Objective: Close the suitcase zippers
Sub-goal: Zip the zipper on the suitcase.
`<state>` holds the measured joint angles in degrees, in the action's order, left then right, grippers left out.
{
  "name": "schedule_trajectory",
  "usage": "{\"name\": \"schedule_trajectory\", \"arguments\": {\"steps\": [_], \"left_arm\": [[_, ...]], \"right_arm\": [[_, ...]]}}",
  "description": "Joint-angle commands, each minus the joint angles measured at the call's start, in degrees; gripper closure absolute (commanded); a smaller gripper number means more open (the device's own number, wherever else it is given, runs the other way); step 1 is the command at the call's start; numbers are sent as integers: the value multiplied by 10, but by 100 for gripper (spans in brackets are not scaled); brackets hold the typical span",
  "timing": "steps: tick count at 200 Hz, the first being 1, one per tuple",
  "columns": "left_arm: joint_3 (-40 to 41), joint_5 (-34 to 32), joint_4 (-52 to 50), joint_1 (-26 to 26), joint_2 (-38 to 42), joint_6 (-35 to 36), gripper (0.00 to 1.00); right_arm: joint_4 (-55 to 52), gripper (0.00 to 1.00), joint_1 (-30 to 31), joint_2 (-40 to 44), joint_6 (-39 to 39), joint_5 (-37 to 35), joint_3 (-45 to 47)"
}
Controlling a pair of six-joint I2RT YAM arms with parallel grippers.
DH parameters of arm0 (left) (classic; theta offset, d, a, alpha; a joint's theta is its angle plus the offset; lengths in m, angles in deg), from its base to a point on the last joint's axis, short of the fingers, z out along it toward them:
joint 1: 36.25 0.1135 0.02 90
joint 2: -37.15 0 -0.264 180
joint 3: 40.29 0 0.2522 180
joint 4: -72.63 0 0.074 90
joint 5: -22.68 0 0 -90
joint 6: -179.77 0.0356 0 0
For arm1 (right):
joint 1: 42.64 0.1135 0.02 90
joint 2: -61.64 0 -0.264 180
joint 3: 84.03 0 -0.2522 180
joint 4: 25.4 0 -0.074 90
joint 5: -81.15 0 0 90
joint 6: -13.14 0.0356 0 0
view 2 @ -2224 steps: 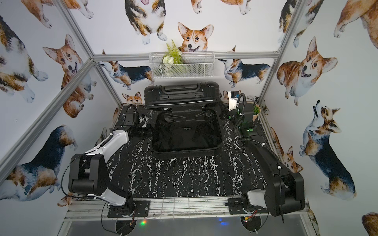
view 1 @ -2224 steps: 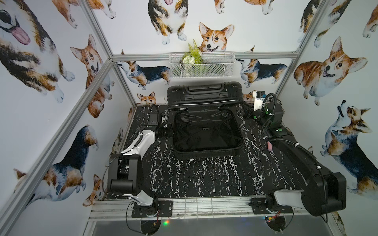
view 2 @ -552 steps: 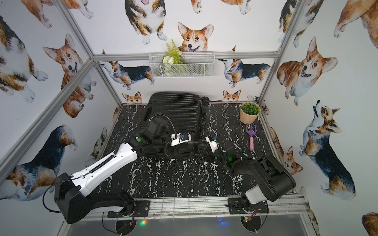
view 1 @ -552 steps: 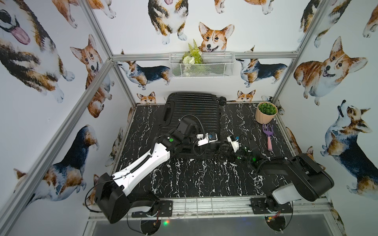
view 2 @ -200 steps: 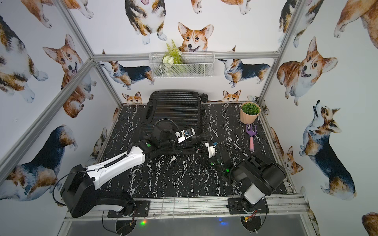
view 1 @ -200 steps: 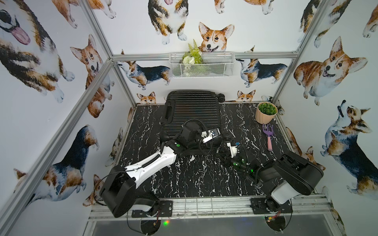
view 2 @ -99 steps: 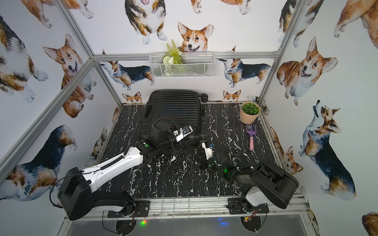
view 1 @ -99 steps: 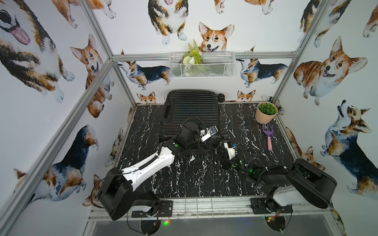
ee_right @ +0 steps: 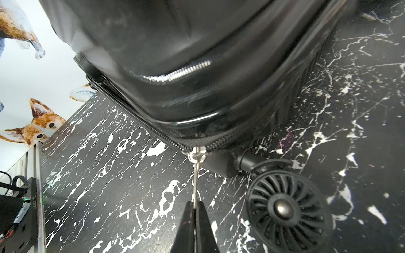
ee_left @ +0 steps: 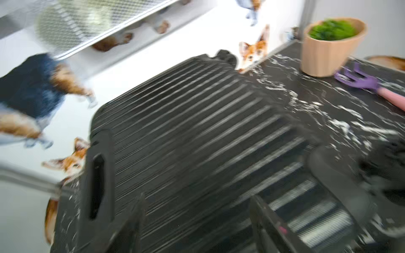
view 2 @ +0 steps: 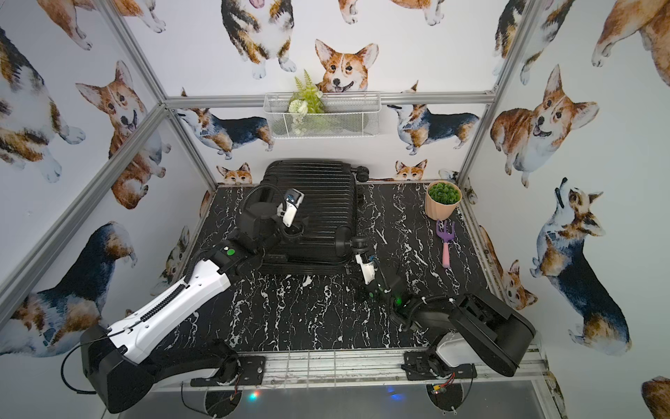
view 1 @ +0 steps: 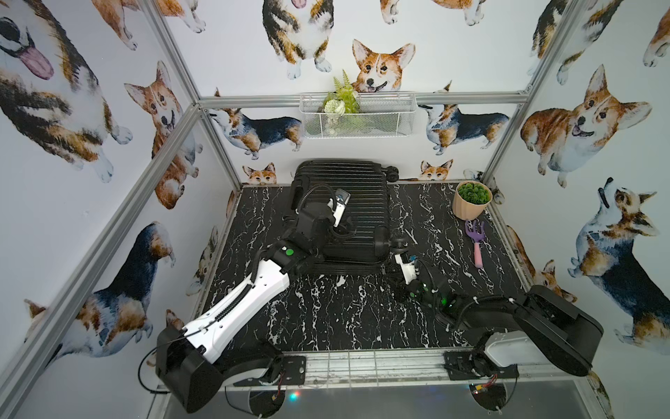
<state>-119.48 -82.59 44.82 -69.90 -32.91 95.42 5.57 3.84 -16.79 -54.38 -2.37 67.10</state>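
Note:
The black ribbed suitcase (view 1: pixel 348 203) (view 2: pixel 319 203) lies flat with its halves together at the back of the table. My left gripper (ee_left: pixel 198 197) hovers open over its ribbed lid (ee_left: pixel 197 131), with nothing between the fingers; it shows in both top views (view 1: pixel 342 232) (view 2: pixel 299 228). My right gripper (ee_right: pixel 194 202) is low at the suitcase's near right corner (view 1: pixel 391 269), shut on the silver zipper pull (ee_right: pixel 196 175). The pull hangs from a slider (ee_right: pixel 197 153) on the black zip band (ee_right: pixel 230 140), beside a wheel (ee_right: pixel 282 210). The left wrist view is blurred.
A beige pot with a green plant (view 1: pixel 471 199) stands at the back right. A purple and pink hand rake (view 1: pixel 475 239) lies in front of the pot. A wire basket (view 1: pixel 357 114) hangs on the back wall above the suitcase. Walls enclose the table on three sides.
My left gripper has opened wider and moved further back over the lid. The right gripper stays shut on the zipper pull at the near right corner, barely shifted.

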Motion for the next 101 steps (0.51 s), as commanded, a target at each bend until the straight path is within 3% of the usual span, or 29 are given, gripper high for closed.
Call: {"name": "schedule_trajectory", "arguments": {"steps": [1,57,101], "left_arm": [[-28,12,-84,92,-5,-128,24],[-147,195,-180,277,-147,-160,28],[-250,255,-215,320,-278,-151,34]], "right_arm": [[-49,100,1,-5,-6,1,-4],[-55,100,1,-6,-12,0,-9],[-60,100,1,-8,-17,-5,-11]]}}
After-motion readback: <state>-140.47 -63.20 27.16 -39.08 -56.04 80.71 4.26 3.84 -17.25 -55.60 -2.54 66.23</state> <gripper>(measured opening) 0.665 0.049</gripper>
